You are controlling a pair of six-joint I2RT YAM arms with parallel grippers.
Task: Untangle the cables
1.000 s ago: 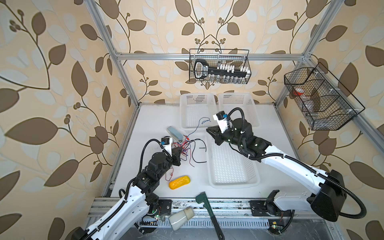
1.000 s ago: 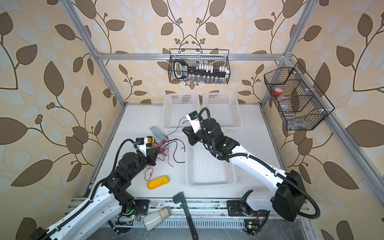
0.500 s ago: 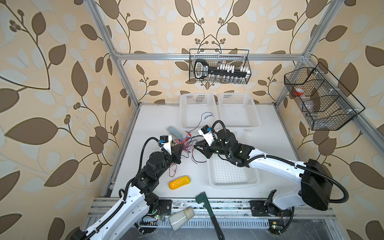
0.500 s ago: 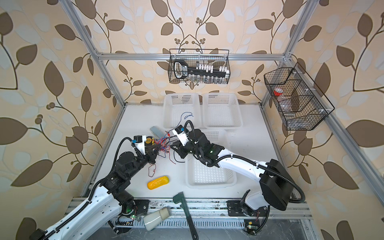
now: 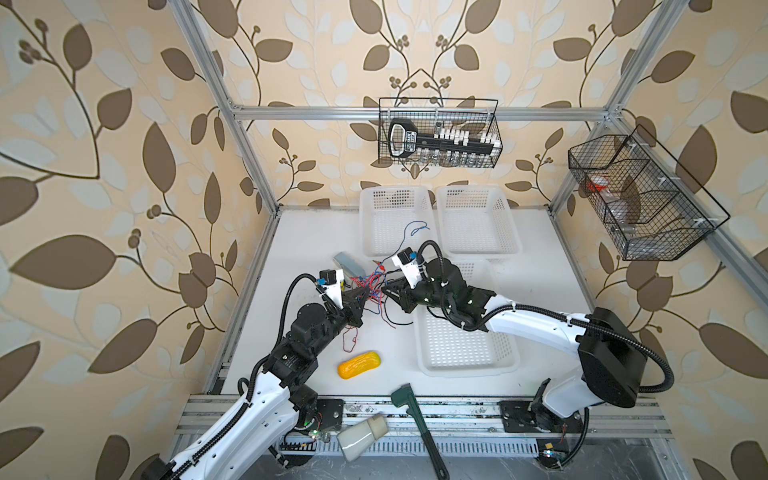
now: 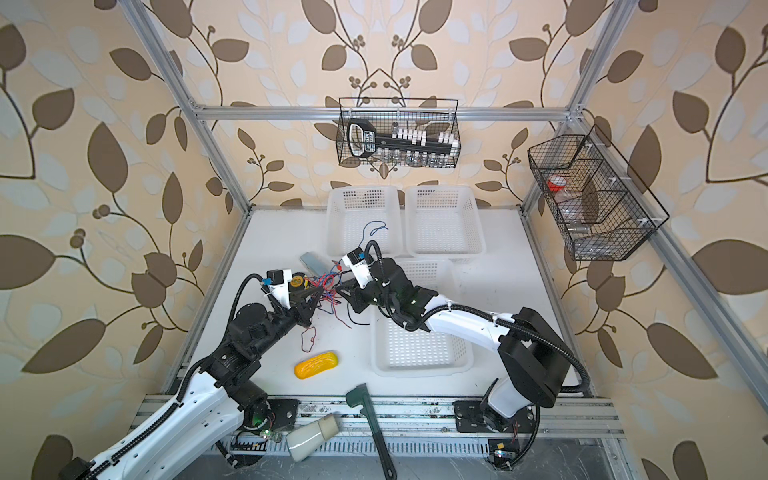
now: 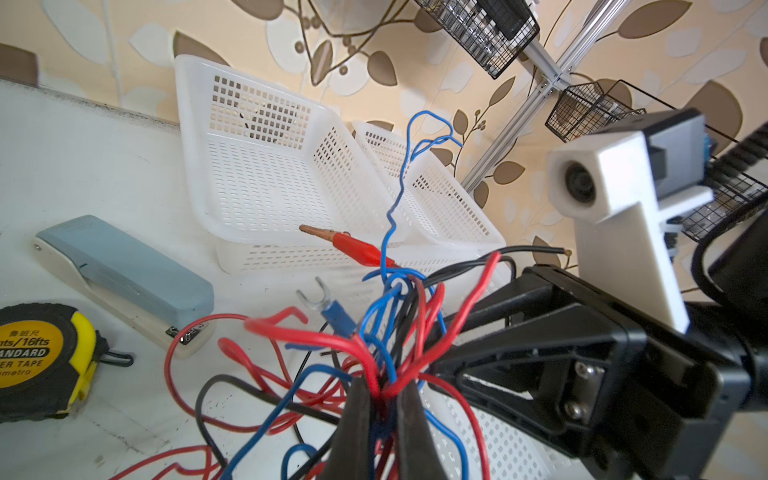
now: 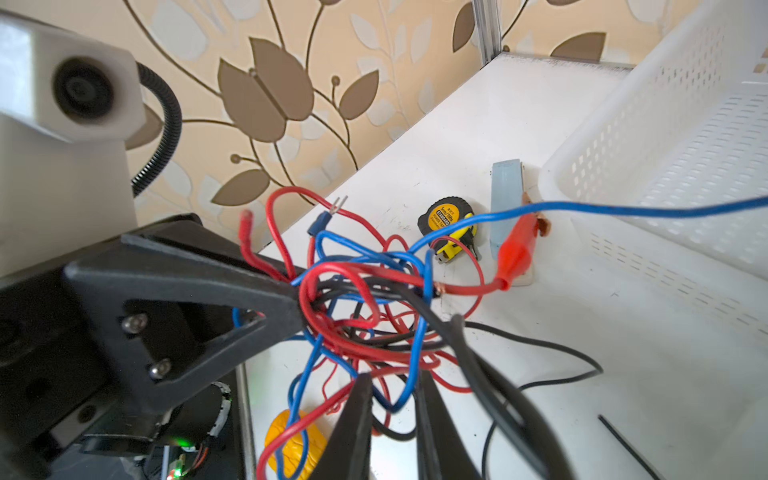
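Walls: beige wallpaper [image 5: 124, 208] with a big brown leaf-and-vine print on every side seen. Silver aluminium frame [image 5: 311, 113] runs up the corners and along the back wall. Tabletop [image 5: 561, 257] is white and matte, lightly scuffed near the fingers [image 7: 353, 424]. Well beyond the fingers, a black wire basket [image 5: 440, 133] hangs on the back wall. A second wire basket [image 5: 648, 208] hangs on a side wall, well apart from them. Light is even and soft, shadows faint.

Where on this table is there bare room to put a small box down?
Free: the right strip of the table, between the near basket and the table's right edge; also the far-left corner behind the stapler. Crowded: left of centre, around the cables and tape measure.
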